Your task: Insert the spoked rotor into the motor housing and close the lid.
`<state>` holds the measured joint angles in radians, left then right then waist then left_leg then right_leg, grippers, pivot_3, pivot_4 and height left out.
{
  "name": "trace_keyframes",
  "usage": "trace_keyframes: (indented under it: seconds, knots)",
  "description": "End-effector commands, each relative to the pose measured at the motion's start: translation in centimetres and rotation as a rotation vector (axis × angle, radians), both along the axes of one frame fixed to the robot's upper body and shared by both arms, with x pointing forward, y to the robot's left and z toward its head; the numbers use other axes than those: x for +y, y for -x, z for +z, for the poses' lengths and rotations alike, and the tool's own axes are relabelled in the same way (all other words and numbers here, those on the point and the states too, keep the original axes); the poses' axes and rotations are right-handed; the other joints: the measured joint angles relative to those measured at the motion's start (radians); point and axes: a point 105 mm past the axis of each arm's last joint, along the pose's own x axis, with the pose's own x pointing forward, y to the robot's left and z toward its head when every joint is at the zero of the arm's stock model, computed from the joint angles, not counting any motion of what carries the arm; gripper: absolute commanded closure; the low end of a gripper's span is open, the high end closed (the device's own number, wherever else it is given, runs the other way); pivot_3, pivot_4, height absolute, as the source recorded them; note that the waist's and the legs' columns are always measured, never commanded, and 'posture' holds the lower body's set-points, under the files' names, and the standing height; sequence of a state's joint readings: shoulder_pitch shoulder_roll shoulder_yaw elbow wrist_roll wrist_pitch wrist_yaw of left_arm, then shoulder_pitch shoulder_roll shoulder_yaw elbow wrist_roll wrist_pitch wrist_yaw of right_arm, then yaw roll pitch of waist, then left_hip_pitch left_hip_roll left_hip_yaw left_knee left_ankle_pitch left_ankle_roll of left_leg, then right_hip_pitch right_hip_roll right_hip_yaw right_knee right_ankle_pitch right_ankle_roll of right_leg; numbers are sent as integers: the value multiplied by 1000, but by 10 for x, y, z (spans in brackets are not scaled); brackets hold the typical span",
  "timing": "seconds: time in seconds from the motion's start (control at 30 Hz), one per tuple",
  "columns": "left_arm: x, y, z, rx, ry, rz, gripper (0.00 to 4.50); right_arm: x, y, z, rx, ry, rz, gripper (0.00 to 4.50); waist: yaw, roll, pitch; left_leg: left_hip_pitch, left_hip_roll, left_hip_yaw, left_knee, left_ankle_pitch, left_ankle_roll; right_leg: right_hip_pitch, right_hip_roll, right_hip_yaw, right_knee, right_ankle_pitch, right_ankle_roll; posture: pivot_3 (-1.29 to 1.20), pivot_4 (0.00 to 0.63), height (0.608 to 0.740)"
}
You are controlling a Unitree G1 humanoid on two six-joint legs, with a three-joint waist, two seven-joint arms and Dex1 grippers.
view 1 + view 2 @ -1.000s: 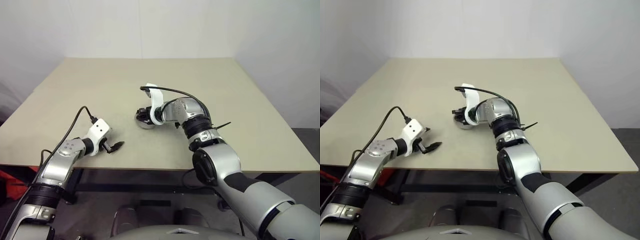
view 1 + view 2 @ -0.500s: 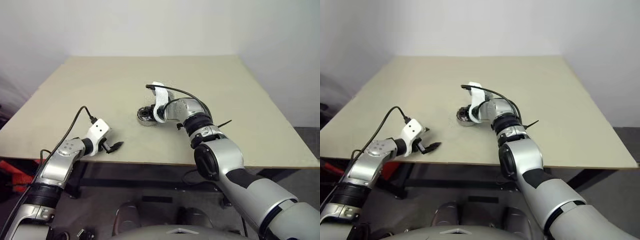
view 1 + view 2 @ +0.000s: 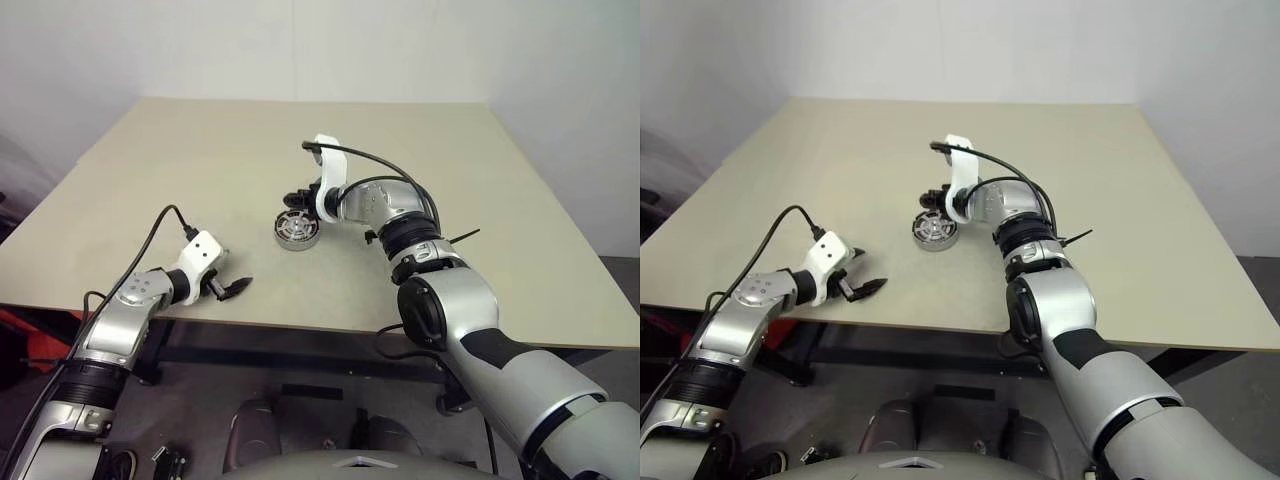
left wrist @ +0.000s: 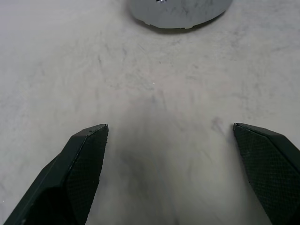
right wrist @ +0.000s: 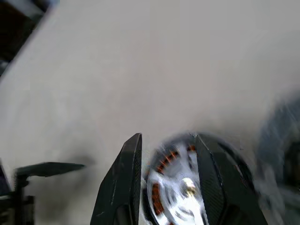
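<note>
The motor housing (image 3: 298,230) sits on the tan table (image 3: 520,210) near its middle, a short round metal ring lying flat. From my right wrist camera I can see copper-brown coils round its inside, with a pale silvery spoked piece and a bright centre pin on top of them (blurred there, so I can't tell whether that piece is the rotor or the lid). In the head views it reads as a grey ring with a pale patterned face and a dark rim.

My right gripper (image 3: 297,196) hangs just above the far edge of the housing, its two black fingers (image 5: 123,183) parted a little with nothing between them; the housing shows through the gap but apart from them.

My left gripper (image 3: 862,285) is well apart from the housing, low over the table by the near edge, its fingers (image 4: 82,161) spread wide and empty. The housing's grey wall (image 4: 180,11) lies ahead of it
</note>
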<state>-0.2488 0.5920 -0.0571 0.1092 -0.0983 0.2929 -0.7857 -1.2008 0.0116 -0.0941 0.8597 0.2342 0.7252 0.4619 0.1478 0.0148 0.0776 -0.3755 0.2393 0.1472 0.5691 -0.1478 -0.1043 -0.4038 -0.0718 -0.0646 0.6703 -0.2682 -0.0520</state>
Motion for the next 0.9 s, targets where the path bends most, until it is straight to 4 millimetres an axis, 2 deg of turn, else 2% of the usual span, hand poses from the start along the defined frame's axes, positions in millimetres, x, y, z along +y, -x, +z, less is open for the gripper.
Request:
trace_keyframes:
  seconds: [0.03, 0.17, 0.27, 0.3, 0.4, 0.53, 0.63, 0.77, 0.9]
  knots:
    - [-1, -4, 5, -16, 1, 4, 0, 8, 11, 50, -275, -24, 164, 2523, 1, 0, 0, 0, 0, 0, 0, 0, 0, 0, 0, 0, 0, 0, 0, 0, 0, 740]
    - [-1, -5, 6, -16, -1, 1, 0, -8, 25, 60, -607, 115, 300, 2523, 4, -6, -3, -1, 0, 0, 1, -3, 5, 5, 0, 0, -7, 3, 5, 0, 0, 740]
    - [-1, -5, 5, -15, -2, -2, 0, -25, 22, 58, -689, 179, 280, 2523, -1, -6, -4, -1, -1, 1, 3, -4, 7, 8, 0, 0, -14, 5, 8, 0, 0, 740]
    - [-2, -6, 6, -16, -1, -5, 0, -41, 14, 55, -748, 275, 237, 2523, -2, -6, -3, -1, -1, 1, 4, -5, 8, 8, 0, 1, -14, 5, 8, 0, 0, 740]
    - [-7, -8, 6, -18, -1, -20, 0, -80, 1, 51, -758, 349, 126, 2523, -1, -6, -3, -2, -1, 1, 7, -5, 9, 9, -1, 1, -14, 6, 8, 0, 0, 740]
    - [-8, -9, 6, -17, -2, -29, 0, -106, -8, 51, -734, 337, 16, 2523, -4, -6, -3, 3, -1, 2, 7, -6, 11, 13, -1, 1, -14, 6, 8, 0, 0, 740]
    - [-11, -12, 7, -19, -2, -39, 0, -125, -12, 45, -705, 356, -55, 3101, -5, -6, -3, 4, -1, 2, 7, -6, 11, 13, -1, 1, -14, 6, 7, 0, 0, 740]
    - [-13, -14, 7, -20, -4, -51, 0, -132, -11, 36, -710, 411, -59, 4457, -5, -6, -3, 3, -1, 2, 8, -6, 12, 14, -1, 1, -14, 6, 7, 0, 0, 740]
    - [-14, -16, 7, -23, -5, -56, 0, -136, -11, 28, -695, 463, -37, 4483, -5, -6, -3, 3, -1, 2, 8, -7, 13, 13, -1, 1, -14, 6, 7, 0, 0, 740]
